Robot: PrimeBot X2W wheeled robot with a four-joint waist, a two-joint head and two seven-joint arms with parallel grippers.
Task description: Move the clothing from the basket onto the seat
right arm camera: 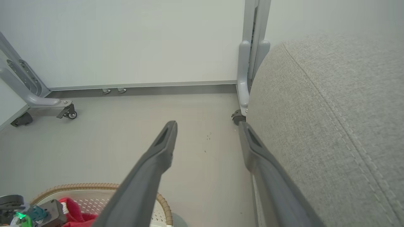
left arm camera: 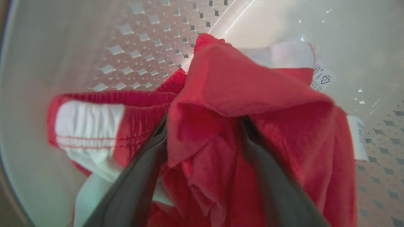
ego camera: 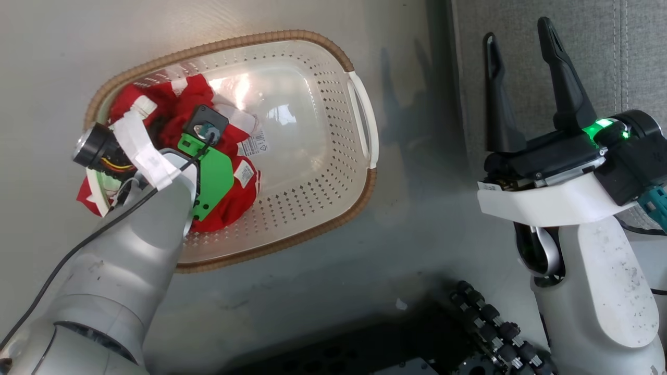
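Note:
The cream basket [ego camera: 312,182] with its brown woven rim lies on the floor at the left of the head view. The red clothing [ego camera: 224,213] with white trim is bunched in its left end. My left arm reaches down into that pile. In the left wrist view my left gripper [left arm camera: 203,123] is open, both fingers pushed into the clothing [left arm camera: 252,85], folds lying between them and over their tips. My right gripper [ego camera: 517,31] is open and holds nothing, up by the left edge of the grey seat [ego camera: 635,52]. The right wrist view shows the seat [right arm camera: 331,126] just beside the right finger.
A sticker [ego camera: 255,143] lies on the basket's bare floor. Grey floor separates basket and seat. My dark base [ego camera: 469,333] sits at the bottom. A white wall and a grey frame on casters [right arm camera: 66,110] stand beyond, with another upright [right arm camera: 249,63] against the seat's corner.

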